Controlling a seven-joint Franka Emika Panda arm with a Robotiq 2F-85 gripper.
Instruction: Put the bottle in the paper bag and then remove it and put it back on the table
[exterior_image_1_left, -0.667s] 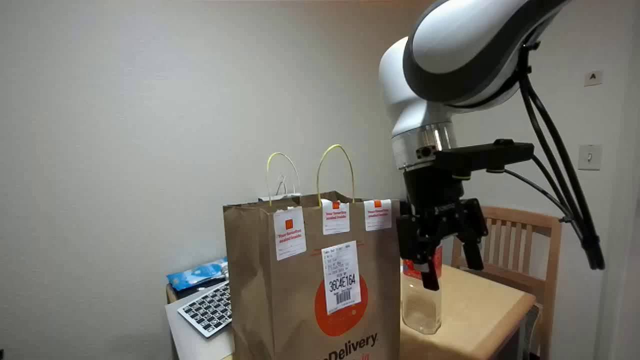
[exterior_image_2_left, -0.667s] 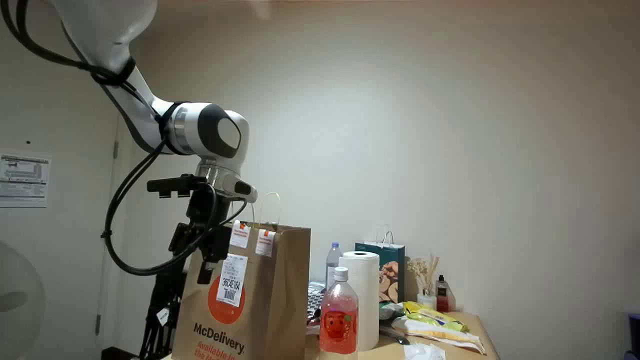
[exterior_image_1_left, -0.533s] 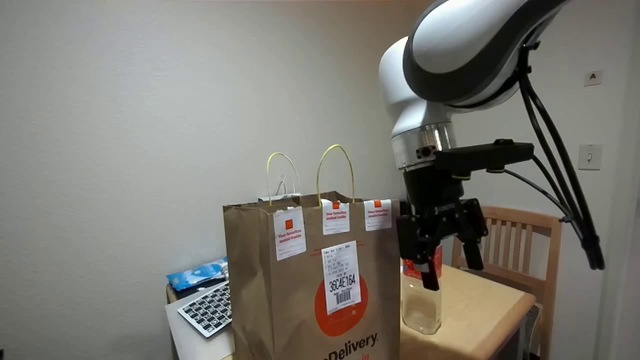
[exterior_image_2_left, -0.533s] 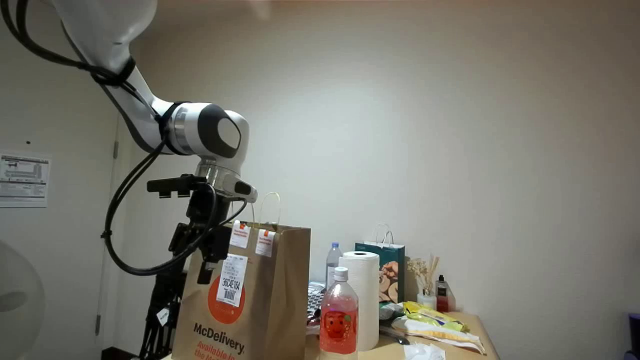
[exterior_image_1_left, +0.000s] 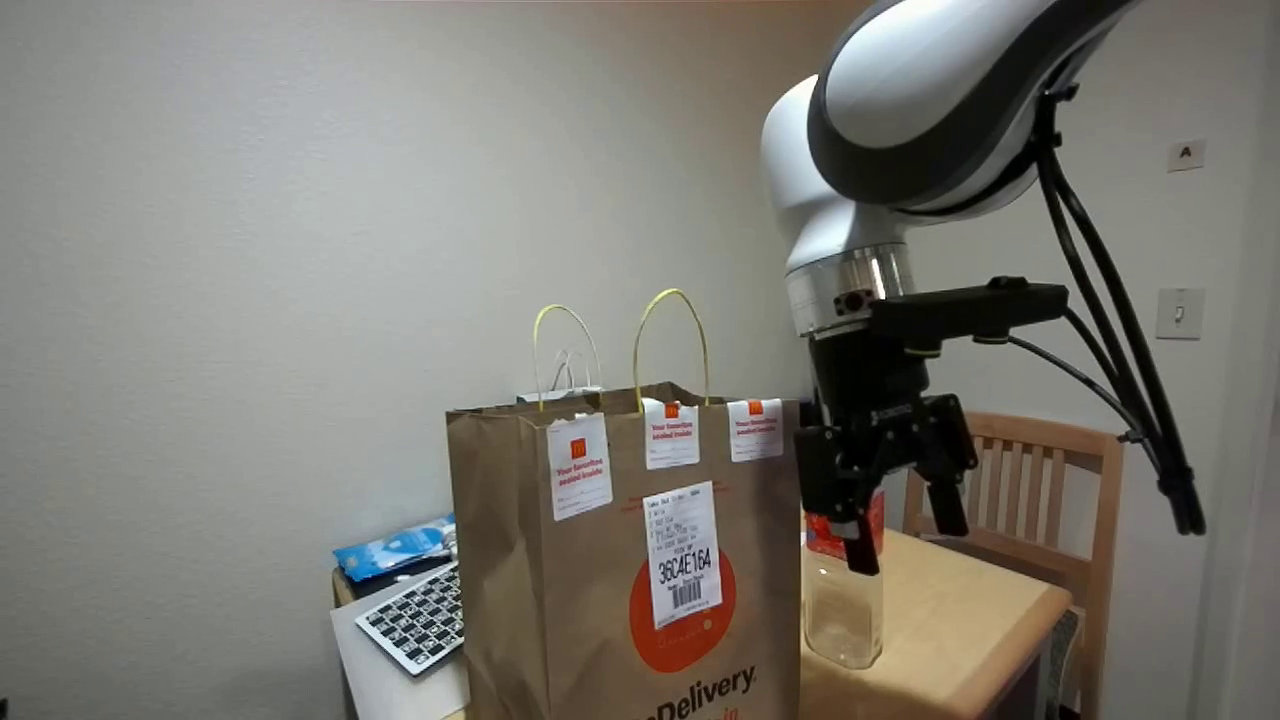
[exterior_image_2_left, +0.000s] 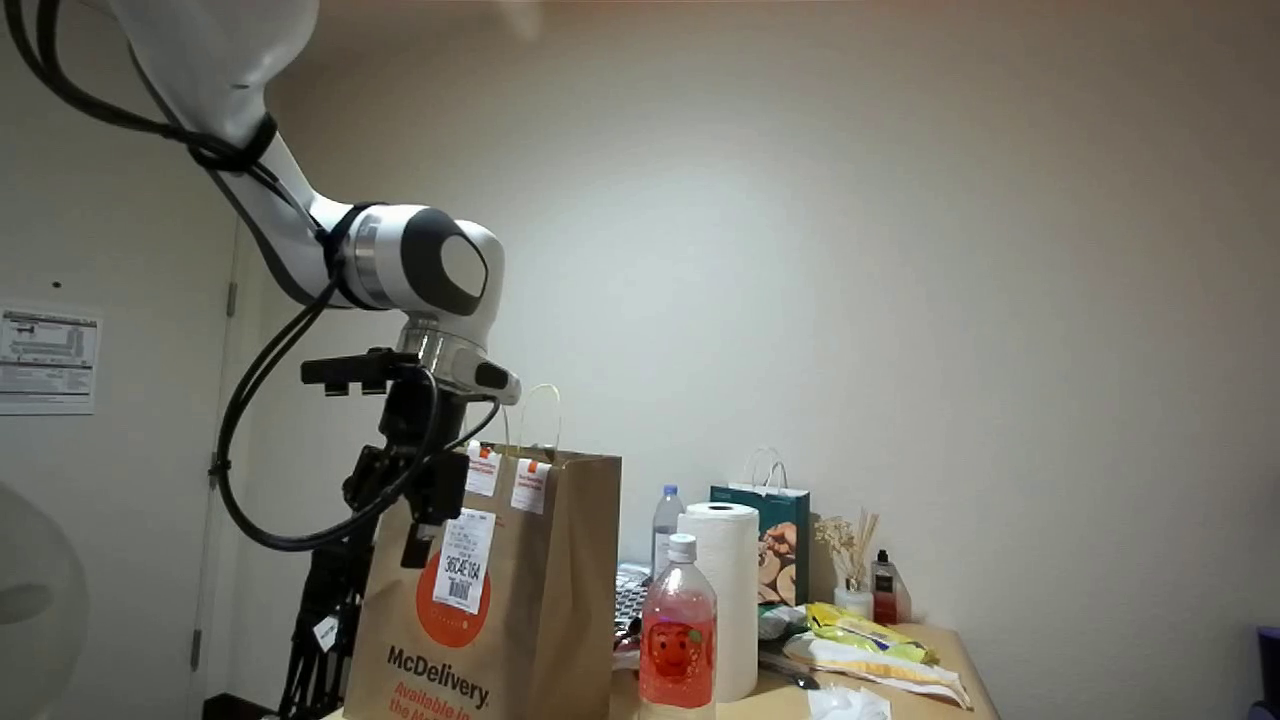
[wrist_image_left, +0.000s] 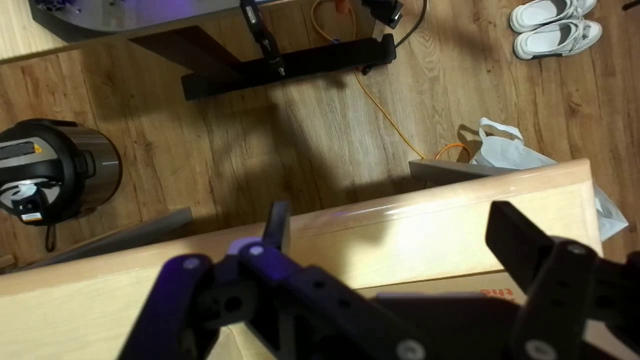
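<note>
The bottle, with a red label and clear lower part, stands upright on the table, right of the bag, in both exterior views (bottle (exterior_image_1_left: 843, 625), bottle (exterior_image_2_left: 678, 640)). The tall brown paper bag (exterior_image_1_left: 590, 640), also in an exterior view (exterior_image_2_left: 570, 600), stands upright with its looped handles raised. The tan table (exterior_image_1_left: 970, 620) shows under the wrist view (table (wrist_image_left: 425, 245)). My gripper (exterior_image_1_left: 908, 540) is open and empty, high in front of the bag's printed face. In an exterior view the gripper (exterior_image_2_left: 395, 525) is well left of the bottle. The bottle is out of the wrist view.
A paper towel roll (exterior_image_2_left: 735, 610) stands behind the bottle. A teal bag (exterior_image_2_left: 795, 515), a water bottle (exterior_image_2_left: 665, 525) and yellow packets (exterior_image_2_left: 870, 635) are farther back. A keyboard (exterior_image_1_left: 415, 615) lies behind the bag. A chair (exterior_image_1_left: 1100, 500) stands past the table edge.
My arm and gripper have shifted very slightly to the right in the exterior views. The bottle and the bag have not moved. The gripper stays open.
</note>
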